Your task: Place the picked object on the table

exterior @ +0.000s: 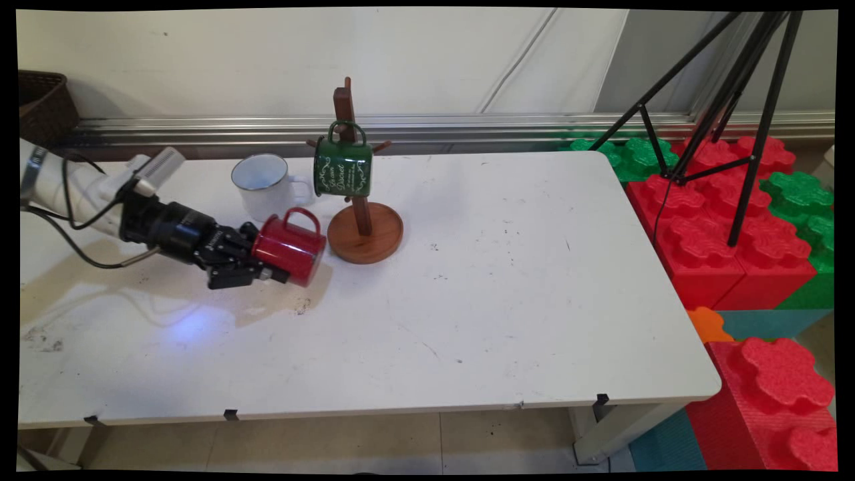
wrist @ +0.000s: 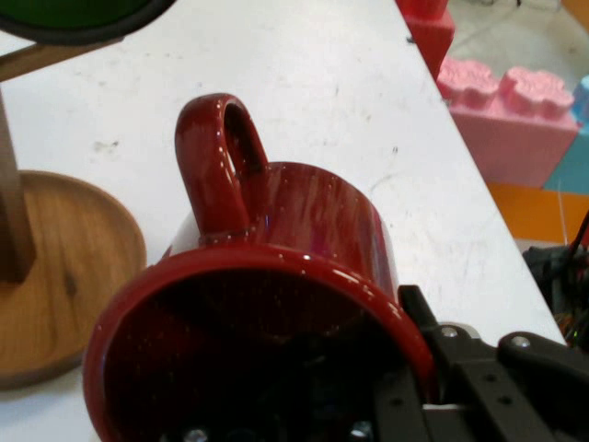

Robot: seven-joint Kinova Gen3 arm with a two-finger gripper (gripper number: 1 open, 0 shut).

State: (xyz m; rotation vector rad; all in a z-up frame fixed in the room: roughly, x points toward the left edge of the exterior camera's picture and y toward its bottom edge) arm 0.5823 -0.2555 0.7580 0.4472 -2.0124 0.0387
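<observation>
Beside the stand [exterior: 364,230], level hand [exterior: 270,267] grips red mug [exterior: 290,247].

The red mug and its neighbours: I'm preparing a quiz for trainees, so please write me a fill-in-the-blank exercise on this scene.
1. The hand grips the red mug by its ____.
2. The green mug hangs on the wooden ____.
3. The white mug stands upright, and its handle points toward the ____ mug.
4. The red mug is held tipped on its side, with its handle pointing ____.

Missing words: rim; mug stand; green; up
</observation>
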